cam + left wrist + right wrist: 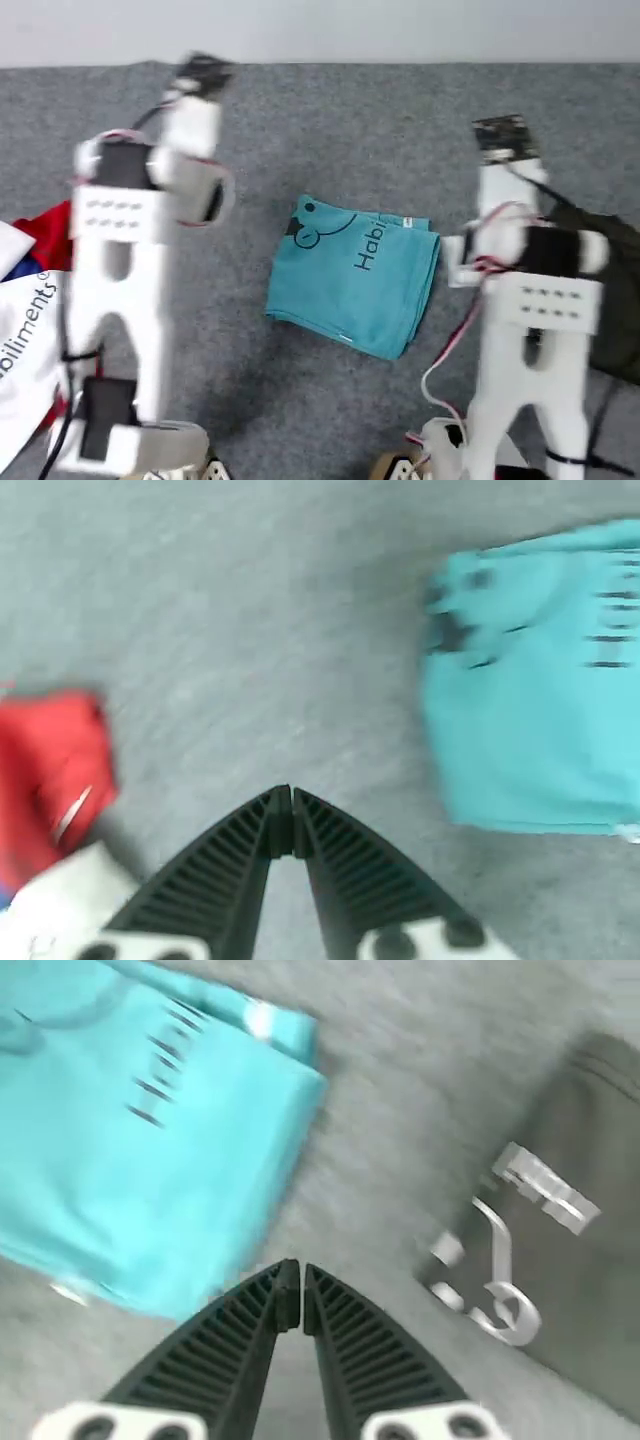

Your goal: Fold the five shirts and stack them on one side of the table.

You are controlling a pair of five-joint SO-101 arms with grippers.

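- The folded teal shirt (pixel 352 277) lies in the middle of the grey worktop (pixel 330 120), between the two arms and touching neither.
- The left claw (pixel 291 800) — tips pressed together, holding nothing — hangs over bare worktop between the teal shirt and a red shirt (pixel 45 770).
- A white shirt (pixel 25 340) lies partly over the red one, beside the left arm.
- The right claw (pixel 297 1272) — also closed and empty — sits between the teal shirt and a dark shirt (pixel 560 1210) with pale print.

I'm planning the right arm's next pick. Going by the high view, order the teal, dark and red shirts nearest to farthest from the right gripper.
1-2. teal shirt, at the centre, and dark shirt, at the right side: they flank the right gripper, too close to call.
3. red shirt, far left, plainly farthest.
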